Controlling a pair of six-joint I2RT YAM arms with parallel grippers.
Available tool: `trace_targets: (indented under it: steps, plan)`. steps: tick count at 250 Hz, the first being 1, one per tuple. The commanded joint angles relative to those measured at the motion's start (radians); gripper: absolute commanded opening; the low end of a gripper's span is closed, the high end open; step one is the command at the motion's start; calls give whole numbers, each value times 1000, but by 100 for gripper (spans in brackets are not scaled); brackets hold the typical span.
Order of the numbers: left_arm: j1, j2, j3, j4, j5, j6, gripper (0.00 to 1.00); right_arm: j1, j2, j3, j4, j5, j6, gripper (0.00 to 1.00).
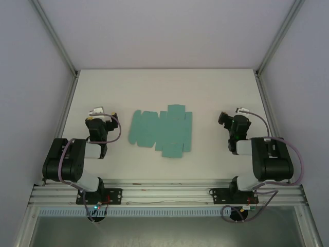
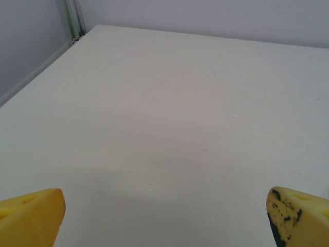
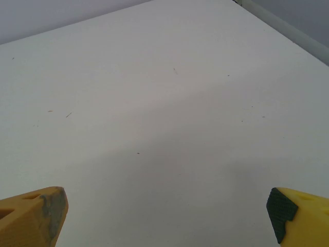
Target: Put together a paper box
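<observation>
- Left arm [image 1: 72,162], black and white, sits folded at the near left corner of the white table [image 1: 164,87]. A greyish-purple cable [image 1: 117,135] loops beside its wrist.
- Left gripper [image 1: 98,122] points toward the far edge of the table, well to the left of the card. From the left wrist view, the left gripper [image 2: 164,220] has its two yellow fingertips [image 2: 31,218] spread wide, one at each lower corner. Bare tabletop lies between them and nothing is held. The pad on the right-hand fingertip looks worn and speckled with black.
- Paper box [image 1: 163,129] lies in the middle of the table, between the two grippers and touching neither. It is a teal-green die-cut sheet, lying flat and unfolded, with visible creases. Flaps stick out toward the far side and the near side, and the left end has a scalloped edge.
- Right gripper [image 1: 226,120] sits well to the right of the sheet, angled toward the far left. From the right wrist view, the right gripper [image 3: 165,216] is also opened wide. Its yellow fingertips [image 3: 31,216] sit at the lower corners with only white tabletop between them. One shows a grey pad and the other a dark textured pad.
- Right arm [image 1: 264,159] is folded at the near right corner, mirroring the other arm.
- Both bases are bolted to a metal rail [image 1: 164,193] that runs along the near edge.
</observation>
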Motion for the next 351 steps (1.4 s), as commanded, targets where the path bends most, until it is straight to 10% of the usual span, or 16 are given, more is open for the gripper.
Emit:
trace_targets:
  steps: [1, 279, 351]
  plan:
    - [-5, -5, 19, 23, -6, 17, 100, 0, -13, 19, 28, 26, 10, 100]
    - [-8, -29, 37, -31, -9, 17, 100, 0, -19, 22, 26, 22, 11, 100]
    - [-14, -281, 205, -526, -7, -88, 100, 49, -237, 218, -527, 120, 115, 100]
